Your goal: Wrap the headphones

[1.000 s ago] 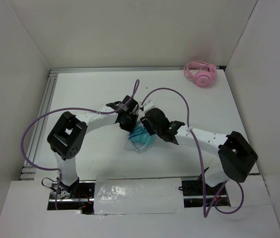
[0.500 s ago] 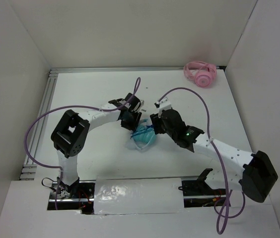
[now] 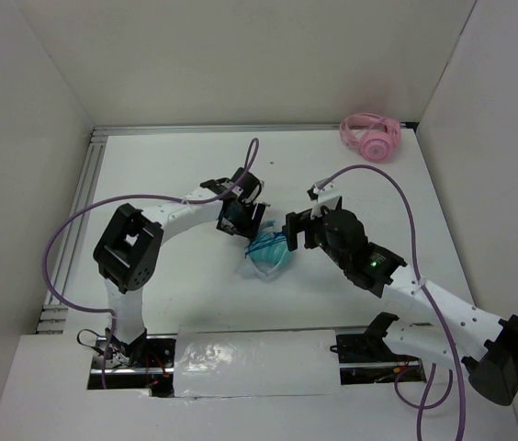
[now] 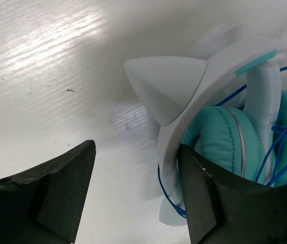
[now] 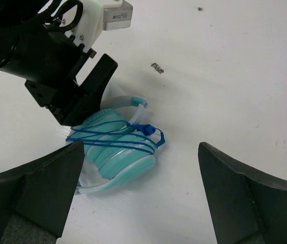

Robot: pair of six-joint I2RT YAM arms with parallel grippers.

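Observation:
The teal headphones [image 3: 268, 255] lie on the white table between both grippers, ear cups folded together. Their thin blue cable [image 5: 114, 136] runs around the cups in several turns and ends in a blue plug [image 5: 146, 129] on top. My left gripper [image 3: 245, 221] stands open at their far-left side. In the left wrist view the white-grey band with its cat ear [image 4: 166, 94] lies just inside the right finger [image 4: 204, 188], and the left gripper [image 4: 136, 152] grips nothing. My right gripper [image 3: 294, 230] hovers wide open to their right. In its wrist view the headphones [image 5: 117, 152] sit below the empty right gripper [image 5: 141, 147].
Pink headphones [image 3: 369, 136] lie in the far right corner. White walls enclose the table on three sides, and a metal rail [image 3: 89, 175] runs along the left edge. Purple cables loop from both arms.
My left gripper has opened from shut beside the band. My right gripper has opened wider and drawn back to the right, its arm stretching out. The headphones have shifted slightly right.

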